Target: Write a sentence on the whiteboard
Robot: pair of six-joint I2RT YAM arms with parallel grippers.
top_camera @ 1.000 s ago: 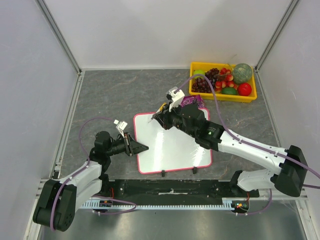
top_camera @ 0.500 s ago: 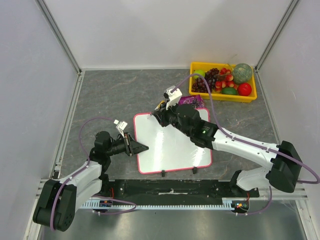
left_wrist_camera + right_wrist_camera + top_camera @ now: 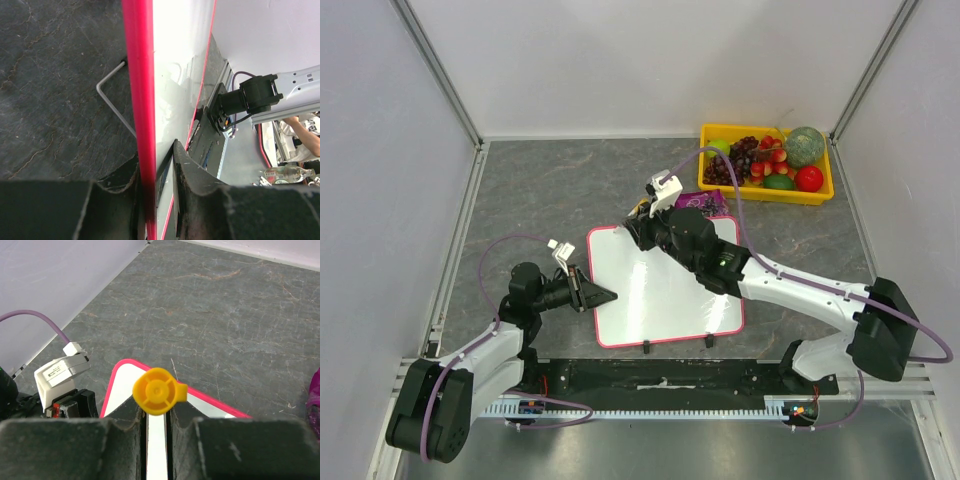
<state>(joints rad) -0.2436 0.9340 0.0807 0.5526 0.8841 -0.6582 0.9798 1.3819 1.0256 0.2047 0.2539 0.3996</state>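
The whiteboard [image 3: 665, 295], white with a pink-red frame, stands propped at a slant at the table's middle. No sentence shows on its white face. My left gripper [image 3: 604, 295] is shut on the board's left edge. In the left wrist view the red frame [image 3: 140, 100] runs between the fingers of that gripper [image 3: 152, 160]. My right gripper [image 3: 634, 234] hangs over the board's far left corner. It is shut on a marker, whose yellow-orange end cap [image 3: 159, 391] faces the right wrist camera between the jaws of that gripper [image 3: 156, 412]. The marker's tip is hidden.
A yellow tray [image 3: 765, 194] of fruit stands at the back right. A purple item [image 3: 706, 202] lies by the board's far right corner. A bent metal wire [image 3: 112, 100] sticks out under the board's left edge. Two black feet [image 3: 646, 348] sit at its near edge.
My right arm has shifted slightly left and away with the marker, staying over the board's far left corner. The left gripper and the board have not moved.
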